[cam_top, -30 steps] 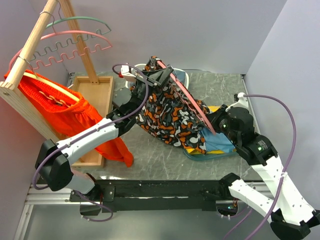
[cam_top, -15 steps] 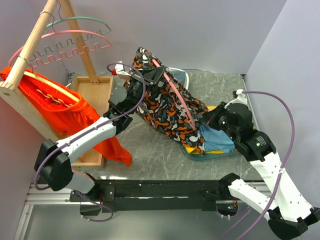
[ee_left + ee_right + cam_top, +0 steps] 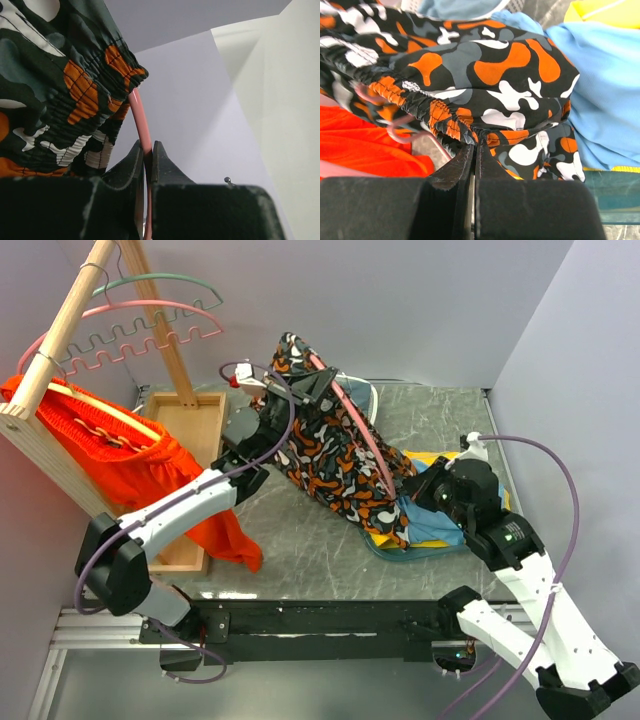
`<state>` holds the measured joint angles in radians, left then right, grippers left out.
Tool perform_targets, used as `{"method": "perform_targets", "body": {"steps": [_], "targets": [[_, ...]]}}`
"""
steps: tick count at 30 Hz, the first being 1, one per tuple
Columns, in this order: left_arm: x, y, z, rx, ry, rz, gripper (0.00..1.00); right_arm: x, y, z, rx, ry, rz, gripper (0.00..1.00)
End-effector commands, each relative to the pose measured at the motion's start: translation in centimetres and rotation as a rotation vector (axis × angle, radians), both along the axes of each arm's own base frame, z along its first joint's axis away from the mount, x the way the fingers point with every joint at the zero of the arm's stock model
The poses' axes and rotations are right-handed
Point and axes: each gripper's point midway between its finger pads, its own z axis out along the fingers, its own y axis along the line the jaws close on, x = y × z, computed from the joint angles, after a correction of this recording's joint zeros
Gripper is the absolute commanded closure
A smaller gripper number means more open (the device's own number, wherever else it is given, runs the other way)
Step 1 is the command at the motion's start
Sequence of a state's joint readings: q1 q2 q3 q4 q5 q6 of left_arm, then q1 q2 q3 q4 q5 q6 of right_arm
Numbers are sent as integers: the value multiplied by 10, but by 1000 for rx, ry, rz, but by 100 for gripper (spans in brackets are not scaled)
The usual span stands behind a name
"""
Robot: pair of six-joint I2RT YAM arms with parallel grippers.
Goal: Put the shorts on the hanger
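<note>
In the wooden tray (image 3: 185,435) — the rack's post (image 3: 172,350); shorts (image 3: 325,455) drape the hanger (image 3: 358,420).

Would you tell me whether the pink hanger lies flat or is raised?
Raised: the left hand pinches the hanger at its top end, and it slopes down along the shorts.

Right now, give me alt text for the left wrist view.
The left tool is shut on a thin pink hanger that rises out of it. Patterned black, orange and white shorts hang over the hanger at upper left, against a plain pale wall.
</note>
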<state>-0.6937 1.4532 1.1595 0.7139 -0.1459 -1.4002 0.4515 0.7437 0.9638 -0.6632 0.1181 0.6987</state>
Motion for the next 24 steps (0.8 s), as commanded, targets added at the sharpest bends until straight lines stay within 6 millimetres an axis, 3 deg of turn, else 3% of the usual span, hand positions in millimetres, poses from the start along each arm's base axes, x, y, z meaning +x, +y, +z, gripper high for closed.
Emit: {"method": "perform_targets", "body": {"steps": [1,14,24], "targets": [[-3,34,84,-168,-166,97,99,-9,-16,-24,-54,55,-44,100],[7,25,101,-239,-178,87,99,-18,-26,-51,-73,97,-82,100],[10,27,113,-257,-196,110,99,-19,-27,-49,-73,93,-84,100]]}}
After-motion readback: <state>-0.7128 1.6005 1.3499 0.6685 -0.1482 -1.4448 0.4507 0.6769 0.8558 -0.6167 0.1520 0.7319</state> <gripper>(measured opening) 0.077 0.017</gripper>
